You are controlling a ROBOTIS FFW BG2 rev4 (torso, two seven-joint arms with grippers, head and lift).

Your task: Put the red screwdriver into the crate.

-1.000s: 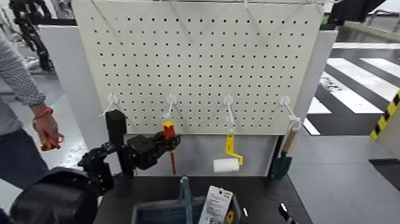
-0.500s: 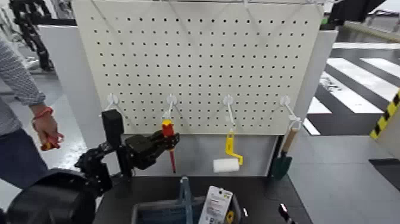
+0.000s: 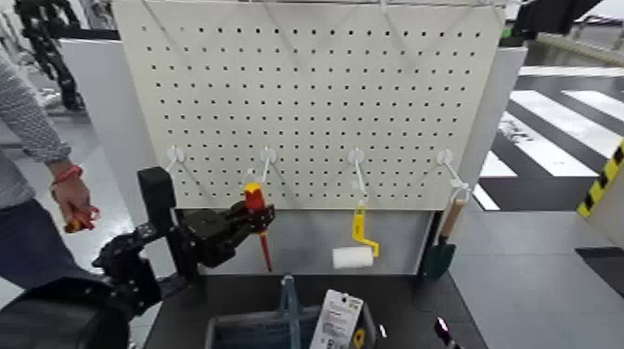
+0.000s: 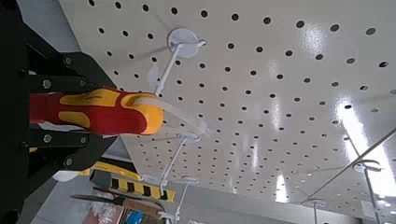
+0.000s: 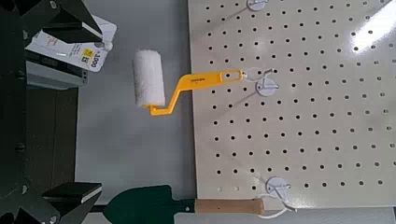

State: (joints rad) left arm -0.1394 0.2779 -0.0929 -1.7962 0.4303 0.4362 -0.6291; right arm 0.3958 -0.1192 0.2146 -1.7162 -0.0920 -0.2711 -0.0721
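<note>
We find the left pincer (image 3: 243, 221) clamped on the screwdriver (image 3: 255, 214), clear of its hook; crate (image 3: 243, 327) below awaits delivery.

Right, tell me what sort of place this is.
Likely a workshop or industrial test bay: a white perforated pegboard with hooks holding a yellow-handled white paint roller and a wooden-handled dark green trowel, and black-and-yellow hazard striping on the floor.

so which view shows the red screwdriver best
The left wrist view: the red screwdriver looms large at its left side, handle clamped in the left gripper. The head view shows it smaller but whole, shaft hanging down. The right wrist view doesn't show it.
</note>
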